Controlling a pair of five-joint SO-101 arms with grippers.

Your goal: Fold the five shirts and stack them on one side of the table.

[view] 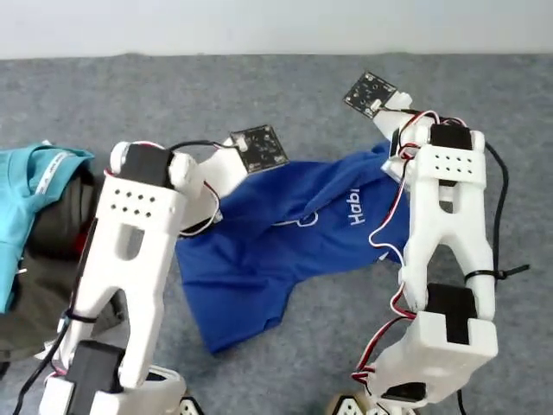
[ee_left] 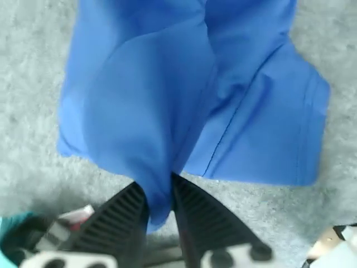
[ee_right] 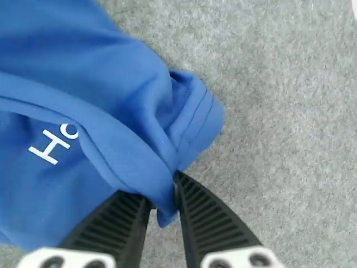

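The left gripper (ee_left: 159, 196) pinches a fold at the left edge of the blue shirt (view: 276, 246), and the right gripper (ee_right: 163, 196) pinches its hemmed right edge. The shirt lies crumpled between the arms. Bare grey table (view: 259, 95) spreads far and right. A teal shirt (view: 30, 177) on dark clothes (view: 60, 225) crowds the left edge.
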